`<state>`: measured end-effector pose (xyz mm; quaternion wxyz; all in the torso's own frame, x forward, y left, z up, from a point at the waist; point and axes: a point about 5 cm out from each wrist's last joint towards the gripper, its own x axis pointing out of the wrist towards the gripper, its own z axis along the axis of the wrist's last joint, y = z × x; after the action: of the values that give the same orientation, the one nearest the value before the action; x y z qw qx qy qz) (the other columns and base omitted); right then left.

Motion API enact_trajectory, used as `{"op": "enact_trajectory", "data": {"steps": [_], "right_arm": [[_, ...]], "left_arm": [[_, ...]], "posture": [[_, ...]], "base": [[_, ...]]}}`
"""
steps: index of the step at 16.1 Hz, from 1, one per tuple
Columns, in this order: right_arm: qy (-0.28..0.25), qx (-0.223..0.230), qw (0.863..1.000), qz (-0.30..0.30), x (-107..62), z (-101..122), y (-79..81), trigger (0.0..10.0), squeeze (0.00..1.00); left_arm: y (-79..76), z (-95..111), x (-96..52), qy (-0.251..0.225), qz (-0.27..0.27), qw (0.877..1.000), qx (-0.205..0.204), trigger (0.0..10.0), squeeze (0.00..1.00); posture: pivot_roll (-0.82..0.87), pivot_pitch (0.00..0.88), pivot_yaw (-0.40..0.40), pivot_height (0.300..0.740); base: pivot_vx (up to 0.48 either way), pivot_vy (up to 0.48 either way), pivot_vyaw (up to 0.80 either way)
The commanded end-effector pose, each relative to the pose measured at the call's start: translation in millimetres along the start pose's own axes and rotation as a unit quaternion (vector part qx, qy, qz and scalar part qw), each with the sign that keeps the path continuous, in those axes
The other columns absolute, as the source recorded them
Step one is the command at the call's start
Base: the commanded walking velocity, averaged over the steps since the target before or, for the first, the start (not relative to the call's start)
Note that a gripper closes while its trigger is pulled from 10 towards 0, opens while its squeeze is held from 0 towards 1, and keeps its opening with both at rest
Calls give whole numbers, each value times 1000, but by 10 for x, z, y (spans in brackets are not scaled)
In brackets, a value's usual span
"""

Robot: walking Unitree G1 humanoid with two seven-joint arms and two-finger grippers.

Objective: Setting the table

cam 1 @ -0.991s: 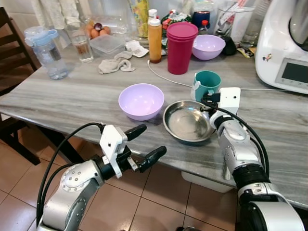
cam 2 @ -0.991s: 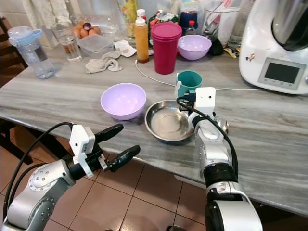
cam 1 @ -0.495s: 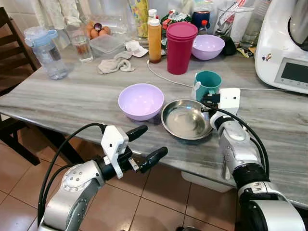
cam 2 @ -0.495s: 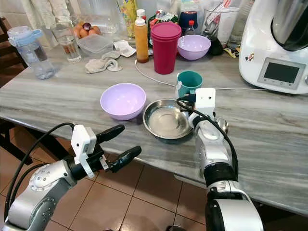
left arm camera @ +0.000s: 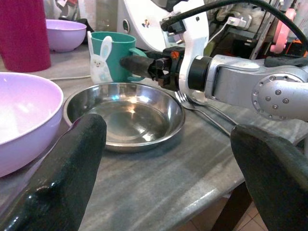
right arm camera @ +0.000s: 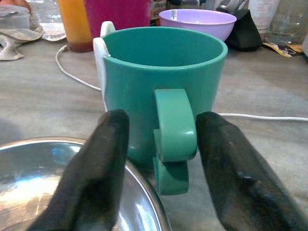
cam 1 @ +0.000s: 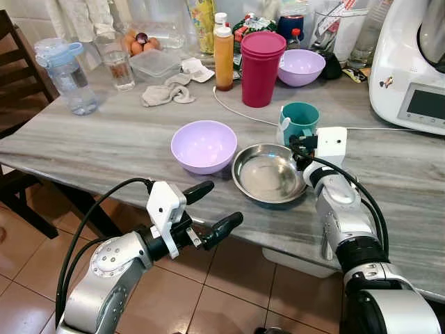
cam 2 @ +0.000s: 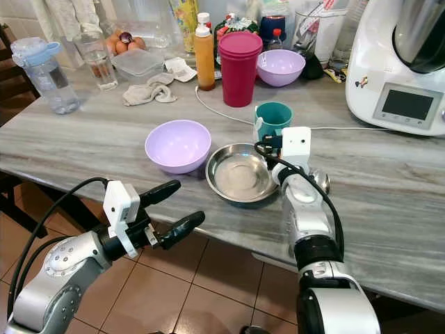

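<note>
Grey wood-grain ran the length of the table (cam 1: 104, 146), and in the head views a steel dish (cam 1: 270, 174) sat near its front edge, just beside a lilac bowl (cam 1: 204, 146) and in front of a teal mug (cam 1: 300, 122). The right gripper (cam 1: 300, 147) reached over the dish's far rim toward the mug, while the left gripper (cam 1: 208, 209) hovered off the front edge over the tiled floor (cam 1: 208, 278), its jaws spread wide and holding nothing. Along the back edge stood a red cup stack (cam 1: 261, 68), an orange bottle (cam 1: 224, 58), a second lilac bowl (cam 1: 300, 67), a water bottle (cam 1: 65, 75) and a white appliance (cam 1: 410, 66). The left wrist view looked across the dish (left arm camera: 125, 114) to the right arm, with a fork (left arm camera: 202, 107) lying just beyond the dish, its tines showing near the rim. In the right wrist view the two black fingers (right arm camera: 101, 168) stood apart on either side of the mug's handle (right arm camera: 174, 134), no longer touching it. The step in hand looked like letting go of the mug; the next move would call for opening wider and backing away from the handle without knocking the dish. The mug's base was cut off by the dish rim, and its contents could not be made out.
</note>
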<state>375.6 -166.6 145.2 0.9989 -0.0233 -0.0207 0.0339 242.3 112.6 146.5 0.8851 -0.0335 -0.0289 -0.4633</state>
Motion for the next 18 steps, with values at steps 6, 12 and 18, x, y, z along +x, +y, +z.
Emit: {"op": "enact_trajectory", "data": {"steps": [6, 12, 18], "right_arm": [[-60, -32, 998, -19, -24, 197, -39, 10000, 1000], [-121, -44, 991, -19, -189, 357, 2, 10000, 1000], [-138, -15, 990, 27, -323, 413, 281, 10000, 1000]], "left_arm": [[-19, 37, 24, -6, -4, 1000, 8, 10000, 0], [90, 129, 70, -41, 45, 998, 16, 10000, 0], [437, 222, 56, -74, 208, 973, 59, 10000, 0]], "posture": [[-65, 126, 45, 740], [-71, 109, 44, 740], [-74, 92, 37, 740]], "base": [[0, 0, 0], [0, 0, 0], [0, 0, 0]]}}
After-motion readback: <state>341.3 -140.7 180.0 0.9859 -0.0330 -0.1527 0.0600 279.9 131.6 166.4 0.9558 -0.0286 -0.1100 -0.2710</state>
